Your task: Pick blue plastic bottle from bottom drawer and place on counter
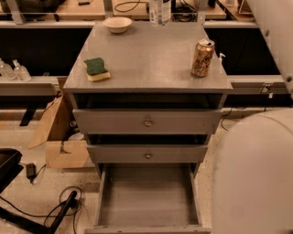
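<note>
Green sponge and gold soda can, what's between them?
Only bare grey counter lies between the green sponge and the gold soda can in the camera view. The gripper is out of view.

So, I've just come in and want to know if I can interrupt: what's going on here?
A robot is moving the blue plastic bottle from the bottom drawer to the counter. The drawer stands pulled out with a bare floor. The bottle is at the counter's back edge, its top cut off by the frame, so whether it is held or set down cannot be told. The end effector is out of view; only the white arm shows at right.
</note>
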`<state>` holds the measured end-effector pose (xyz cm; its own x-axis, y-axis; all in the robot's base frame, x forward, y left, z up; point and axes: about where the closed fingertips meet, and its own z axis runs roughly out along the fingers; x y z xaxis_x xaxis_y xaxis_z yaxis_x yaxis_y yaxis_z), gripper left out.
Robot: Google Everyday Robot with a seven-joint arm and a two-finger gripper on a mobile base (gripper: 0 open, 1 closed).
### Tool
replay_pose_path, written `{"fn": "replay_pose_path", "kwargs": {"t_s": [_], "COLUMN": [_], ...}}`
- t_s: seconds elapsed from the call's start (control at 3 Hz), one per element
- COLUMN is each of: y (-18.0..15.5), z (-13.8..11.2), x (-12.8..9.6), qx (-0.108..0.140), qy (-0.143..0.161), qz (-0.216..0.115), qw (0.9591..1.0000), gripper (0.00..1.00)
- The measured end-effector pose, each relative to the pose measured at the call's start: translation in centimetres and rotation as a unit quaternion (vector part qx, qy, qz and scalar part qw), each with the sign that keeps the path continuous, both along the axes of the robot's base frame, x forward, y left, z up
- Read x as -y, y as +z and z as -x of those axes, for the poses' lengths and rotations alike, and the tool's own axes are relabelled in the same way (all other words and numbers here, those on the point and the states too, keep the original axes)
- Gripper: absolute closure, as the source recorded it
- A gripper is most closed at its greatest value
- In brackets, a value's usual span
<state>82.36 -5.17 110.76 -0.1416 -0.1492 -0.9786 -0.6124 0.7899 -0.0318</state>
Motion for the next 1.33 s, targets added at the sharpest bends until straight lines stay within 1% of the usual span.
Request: {"fn": "replay_pose_path", "kwargs": {"t_s": [0.33, 0.67, 1.0, 1.33], "y": [-1.3, -5.1, -5.1, -5.7], "z": [-3.9, -7.7, -7.7, -8.6], "x": [0.6, 1.2, 1.2, 0.2], "qx": [0.003, -0.007, -0.007, -0.002], "qy": [-0.037, -0.049, -0.049, -0.051], "qz": [-0.004, -0.028, -0.028, -0.016], "qw": [0.9993, 0.9984, 0.9984, 0.9986], "gripper": [1.0, 1.0, 1.0, 1.0]}}
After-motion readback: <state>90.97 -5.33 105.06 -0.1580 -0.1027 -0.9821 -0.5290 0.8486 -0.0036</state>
